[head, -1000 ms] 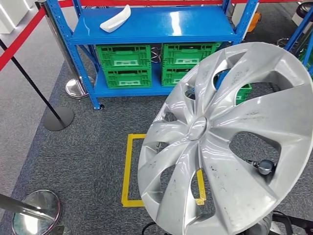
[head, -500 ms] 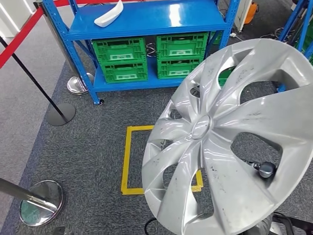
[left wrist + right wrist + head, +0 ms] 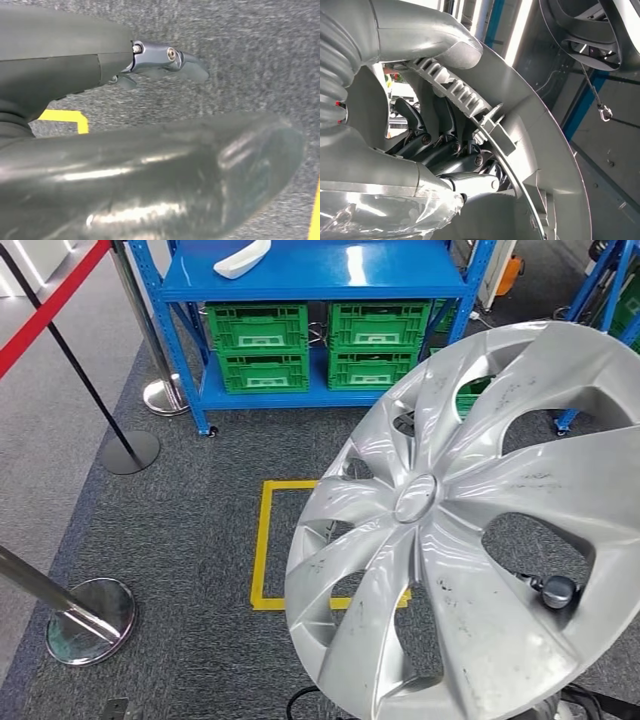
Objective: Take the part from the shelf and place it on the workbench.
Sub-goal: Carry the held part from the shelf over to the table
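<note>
The part [image 3: 483,530], a silver wheel cover at frame right, sits gripped in the right hand [image 3: 444,150], so carrying seems under way, with finding the workbench next; the left hand [image 3: 151,165] hangs, grasp unclear.

Hubcap [image 3: 468,530] filling lower right of the frame, shelf [image 3: 317,285] at top centre behind it; crates [image 3: 260,345] on its lower level, floor marking [image 3: 264,540] at centre, partly hidden by the hubcap; stanchion base [image 3: 90,618] lower left, perhaps a part [image 3: 241,258] on the shelf top.

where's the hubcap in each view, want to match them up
Head view: the silver hubcap fills the right half, face toward the camera.
Left wrist view: not in it; the left hand hangs over grey carpet.
Right wrist view: its ribbed back and rim, gripped by the right hand.
Past the rim in the right wrist view: blue overhead beams, not the shelf frame.
</note>
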